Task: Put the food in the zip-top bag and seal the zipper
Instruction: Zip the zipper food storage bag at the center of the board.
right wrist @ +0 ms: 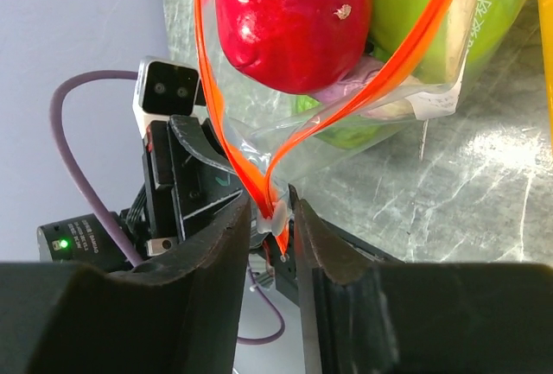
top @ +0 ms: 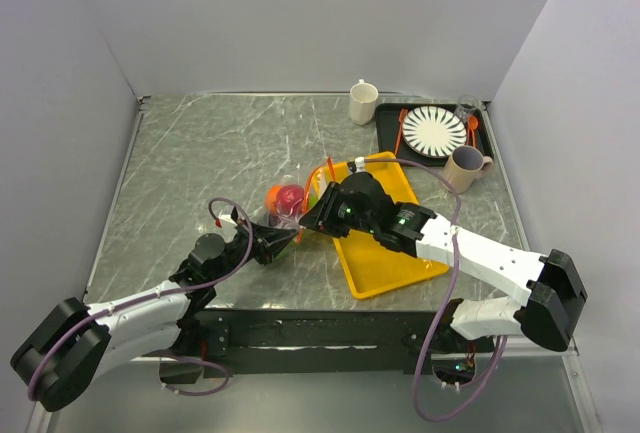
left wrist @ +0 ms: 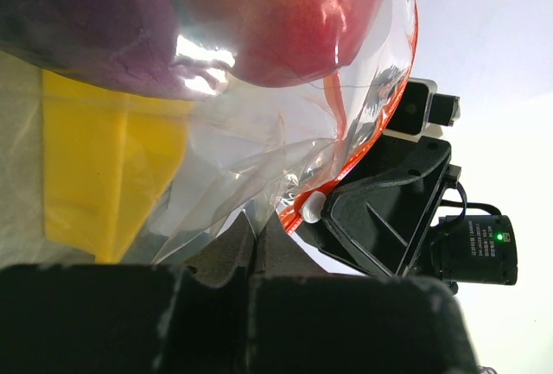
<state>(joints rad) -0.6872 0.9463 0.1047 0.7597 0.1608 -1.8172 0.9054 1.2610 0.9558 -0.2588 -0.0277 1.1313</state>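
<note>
While nose to nose, left end effector [top: 286, 239] tight on zip-top bag [left wrist: 251, 158], right end effector [right wrist: 274, 210] slightly agape around zipper [right wrist: 263, 194].

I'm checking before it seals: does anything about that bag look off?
Yes. The zipper of the zip-top bag gapes: its two orange strips loop apart around the red fruit and meet only at the end, which sits between the fingers of the right end effector.
</note>
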